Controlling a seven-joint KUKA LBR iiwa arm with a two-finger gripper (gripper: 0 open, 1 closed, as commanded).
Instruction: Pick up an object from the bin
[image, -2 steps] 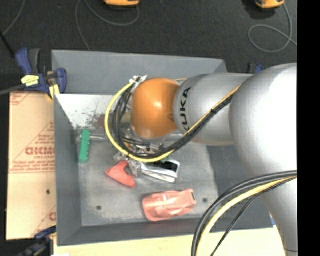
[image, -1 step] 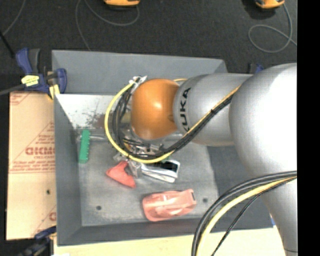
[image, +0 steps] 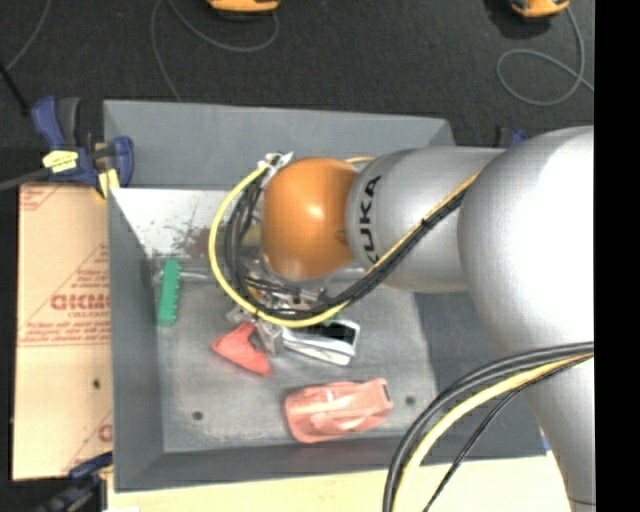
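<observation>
Camera view: pink translucent plastic car-shaped toy (image: 337, 408) lies by the near edge of the grey metal bin (image: 200, 425). Mid-bin, a red wedge-shaped piece (image: 242, 349) touches a shiny silver-and-black metal piece (image: 322, 340). Jaws hang over that pair, under the arm's orange dome (image: 305, 215); spread or pressed together, can't tell. Green ribbed plastic stick (image: 168, 292) sits near the left wall. Best bet: centre on one item, not the seam between them, before closing.
</observation>
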